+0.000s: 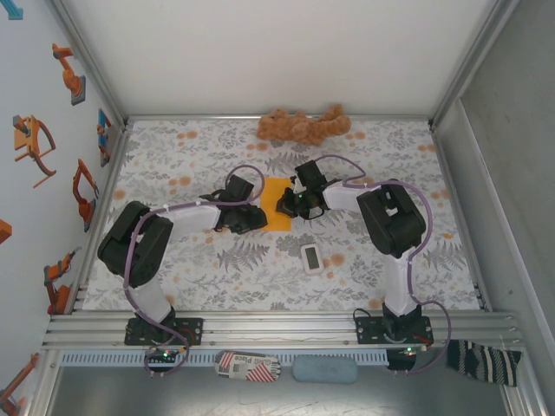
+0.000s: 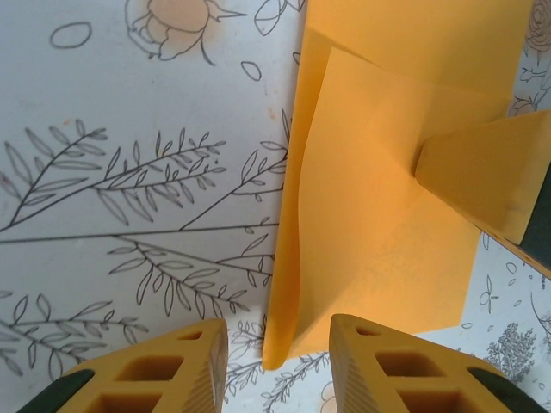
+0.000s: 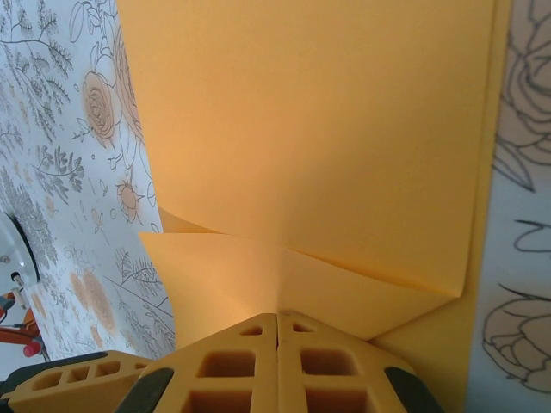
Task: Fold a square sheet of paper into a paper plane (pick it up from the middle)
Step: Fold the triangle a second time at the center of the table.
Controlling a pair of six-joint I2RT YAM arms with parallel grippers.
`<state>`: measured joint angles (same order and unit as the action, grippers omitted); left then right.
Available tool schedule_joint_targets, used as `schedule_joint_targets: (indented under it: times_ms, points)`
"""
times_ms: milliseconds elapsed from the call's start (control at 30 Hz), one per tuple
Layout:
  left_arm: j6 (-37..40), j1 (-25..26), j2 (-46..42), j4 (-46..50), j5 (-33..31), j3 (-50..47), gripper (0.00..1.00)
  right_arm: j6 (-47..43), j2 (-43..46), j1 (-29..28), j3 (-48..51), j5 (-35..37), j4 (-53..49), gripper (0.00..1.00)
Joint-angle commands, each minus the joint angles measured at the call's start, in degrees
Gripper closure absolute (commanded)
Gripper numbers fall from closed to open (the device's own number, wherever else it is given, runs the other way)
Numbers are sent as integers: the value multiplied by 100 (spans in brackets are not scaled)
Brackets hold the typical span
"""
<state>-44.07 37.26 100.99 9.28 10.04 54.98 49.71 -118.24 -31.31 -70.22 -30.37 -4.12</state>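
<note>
Sheet of paper lies mid-table, partly folded, with one flap lifted. Left end effector: fingers apart, the paper's near corner just ahead of the gap. Right end effector: fingers together at the flap's edge; whether paper is nipped between them is hidden. From overhead, both end effectors cover the sheet's side edges.

One semi-readable item: the red-and-white striped packet, below the rail at the arm bases, well behind the left end effector on its near side. Dark print on its white patch looks like "Pice", but the letters are small, so I'm not certain. The white device on the bench, near the right end effector on its near side, has a screen with marks too small to read.
</note>
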Motion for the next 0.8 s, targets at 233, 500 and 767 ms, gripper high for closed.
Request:
schedule_joint_targets:
  times_ms: [233,500,767]
  points:
    - [494,28,373,372,85,348,68,19,-272,20,-10,479,-471,100]
    - [928,23,545,496,504,306,69,12,-182,72,-124,453,-476,100]
    - [1488,-1,718,765,703,560,67,14,-252,90,-263,427,-537,100]
